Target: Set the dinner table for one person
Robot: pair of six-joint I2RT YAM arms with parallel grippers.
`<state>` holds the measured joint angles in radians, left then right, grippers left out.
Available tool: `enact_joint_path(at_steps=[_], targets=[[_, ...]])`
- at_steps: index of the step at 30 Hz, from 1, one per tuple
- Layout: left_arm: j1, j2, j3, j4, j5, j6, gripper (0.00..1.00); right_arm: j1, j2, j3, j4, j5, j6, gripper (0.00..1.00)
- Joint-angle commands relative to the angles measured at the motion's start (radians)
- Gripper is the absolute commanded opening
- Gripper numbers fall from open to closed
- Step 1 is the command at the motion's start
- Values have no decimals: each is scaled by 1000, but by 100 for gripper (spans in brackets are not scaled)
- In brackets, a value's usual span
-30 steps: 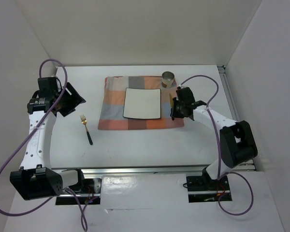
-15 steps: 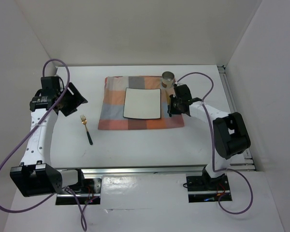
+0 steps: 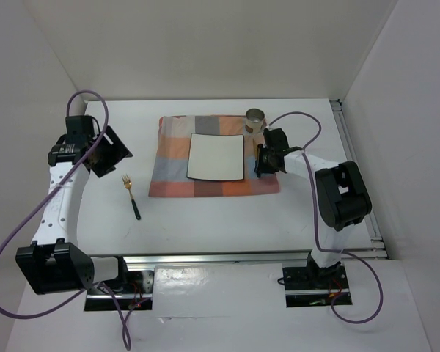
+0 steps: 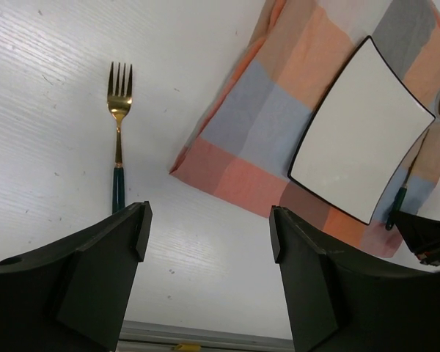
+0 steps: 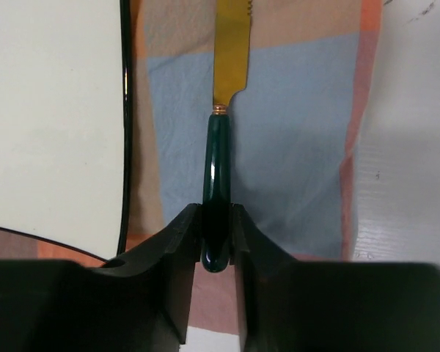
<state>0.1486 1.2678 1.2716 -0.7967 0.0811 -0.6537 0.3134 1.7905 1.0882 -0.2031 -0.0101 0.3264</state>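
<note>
On the white dinner table [image 3: 205,227], which fills the workspace in front of both arms, the right gripper [image 5: 216,220] pinches the dark green handle of a gold-bladed knife [image 5: 220,147]. The handle lies over a blue-grey square of the checked cloth [image 3: 172,147], just beside the right edge of the square white plate [image 3: 215,156]. The left gripper [image 4: 209,235] hangs over bare tabletop with its jaws wide apart and nothing between them, near a gold fork [image 4: 119,139] lying left of the cloth. A metal cup [image 3: 256,117] stands at the cloth's far right corner.
</note>
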Motion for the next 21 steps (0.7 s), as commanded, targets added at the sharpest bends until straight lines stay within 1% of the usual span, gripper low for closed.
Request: enact_joint_path(at_steps=[1,2,3,5,6,7,11,14,15,16,17,21], targets=[[-3,-12,-20,22,-61,23,83,-7,6,30,54,-1,22,33],[-12,2,-31,22,-72,23,83,-7,6,30,54,-1,22,38],[-12,17,-31,10,-93,23,83,-7,6,30,45,-1,22,49],[-12,28,-66,10,-119,12,83,-7,-19,39,33,-1,22,60],[-12,28,-80,10,-138,3,83,-7,-28,39,24,-1,22,68],[-12,39,-93,10,-150,3,83,-7,-39,39,24,10,22,72],[-23,57,-185,53,-175,-18,83,-7,-109,39,4,21,22,76],[-23,85,-222,88,-194,-9,83,3,-167,39,-22,32,31,77],[-23,108,-244,97,-204,-9,82,3,-184,39,-31,32,31,77],[-23,119,-256,108,-204,-9,78,3,-200,39,-32,32,31,79],[-23,131,-270,138,-195,-9,71,3,-227,39,-51,16,40,79],[-23,194,-298,162,-185,-35,69,3,-281,74,-97,4,40,79]])
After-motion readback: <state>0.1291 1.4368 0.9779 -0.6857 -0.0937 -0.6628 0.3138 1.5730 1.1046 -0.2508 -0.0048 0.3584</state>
